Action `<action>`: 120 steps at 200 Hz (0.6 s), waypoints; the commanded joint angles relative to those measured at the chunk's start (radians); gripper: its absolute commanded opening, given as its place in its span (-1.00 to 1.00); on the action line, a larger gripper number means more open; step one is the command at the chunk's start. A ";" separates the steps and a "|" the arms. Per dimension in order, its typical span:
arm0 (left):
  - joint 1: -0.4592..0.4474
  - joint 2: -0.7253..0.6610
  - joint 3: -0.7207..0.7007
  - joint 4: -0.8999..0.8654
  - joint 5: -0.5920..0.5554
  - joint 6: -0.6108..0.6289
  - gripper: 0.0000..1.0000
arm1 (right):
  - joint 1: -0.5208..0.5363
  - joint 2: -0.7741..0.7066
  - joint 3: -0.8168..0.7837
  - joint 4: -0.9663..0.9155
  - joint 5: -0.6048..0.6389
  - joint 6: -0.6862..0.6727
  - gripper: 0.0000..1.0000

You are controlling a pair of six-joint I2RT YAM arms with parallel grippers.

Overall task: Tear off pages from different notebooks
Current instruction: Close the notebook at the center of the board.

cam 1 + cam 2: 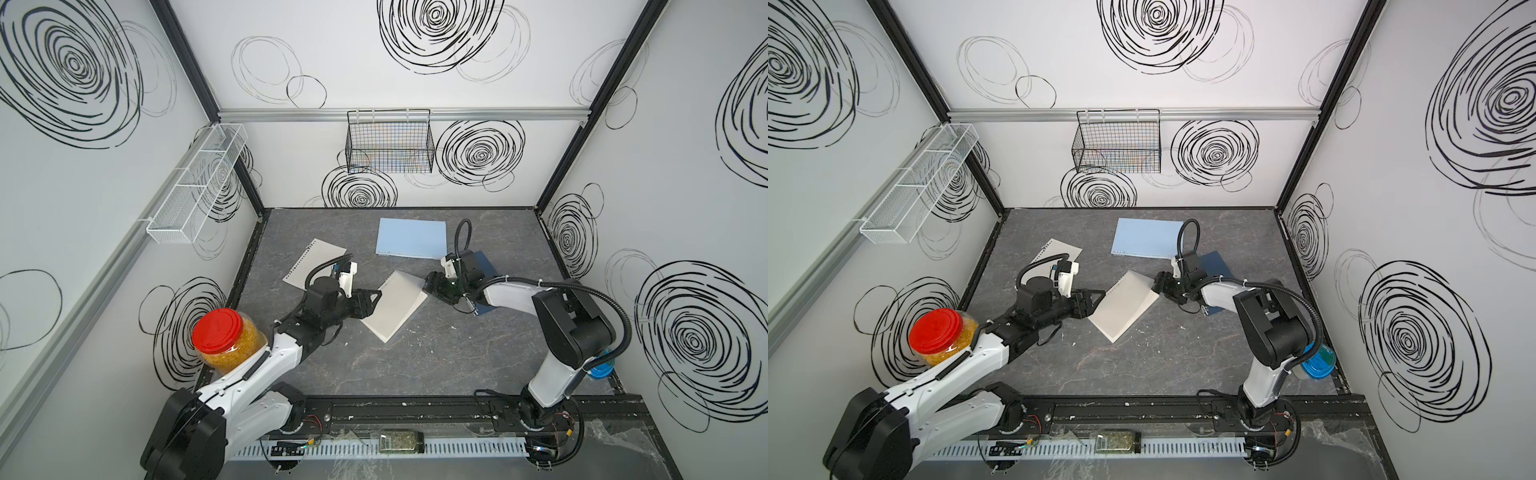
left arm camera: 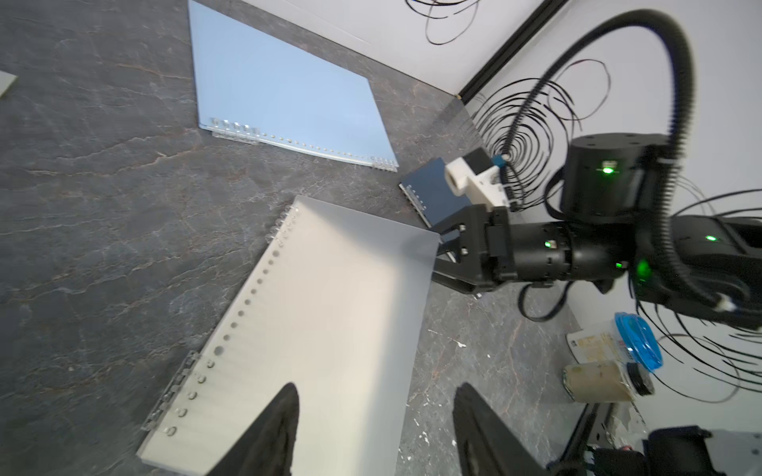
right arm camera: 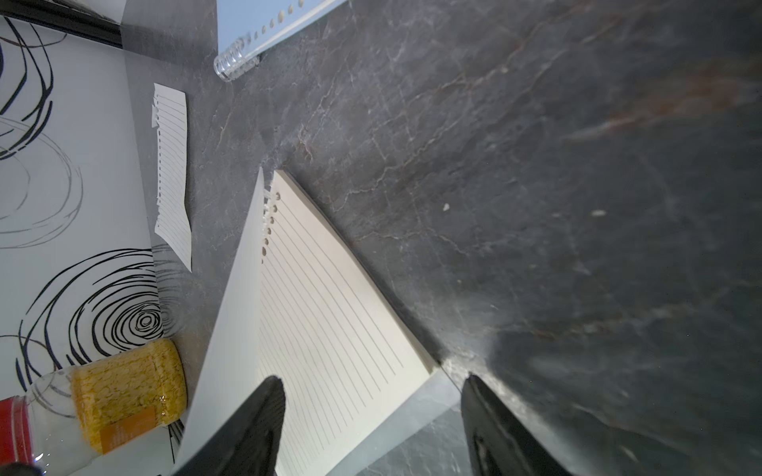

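Observation:
The clear-covered notebook (image 1: 392, 307) lies mid-table, showing lined paper (image 3: 330, 309). Its frosted cover (image 2: 330, 288) is tilted up at the far right corner. The pages' corner sits between the spread fingers of my right gripper (image 1: 430, 286) (image 3: 371, 377), which is open. My left gripper (image 1: 376, 297) (image 2: 377, 387) is open at the notebook's opposite edge, one finger over the cover, one over the table. The light-blue notebook (image 1: 411, 239) lies behind. The dark navy notebook (image 1: 486, 266) is partly under my right arm. One loose lined page (image 1: 313, 262) lies at the left.
A red-lidded jar (image 1: 224, 336) stands beside my left arm. A blue-lidded container (image 1: 602, 368) and small jars (image 2: 598, 383) sit in the right front corner. A black wire basket (image 1: 390, 141) and a white mesh shelf (image 1: 195, 183) hang on the walls.

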 commanded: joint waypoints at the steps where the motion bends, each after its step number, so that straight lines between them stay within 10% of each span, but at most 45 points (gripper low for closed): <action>1: 0.058 0.109 0.059 -0.046 -0.013 -0.017 0.24 | 0.002 -0.067 -0.023 -0.040 0.017 -0.018 0.41; 120: 0.074 0.710 0.503 -0.300 0.017 0.165 0.12 | 0.174 -0.126 -0.104 -0.126 0.148 0.044 0.42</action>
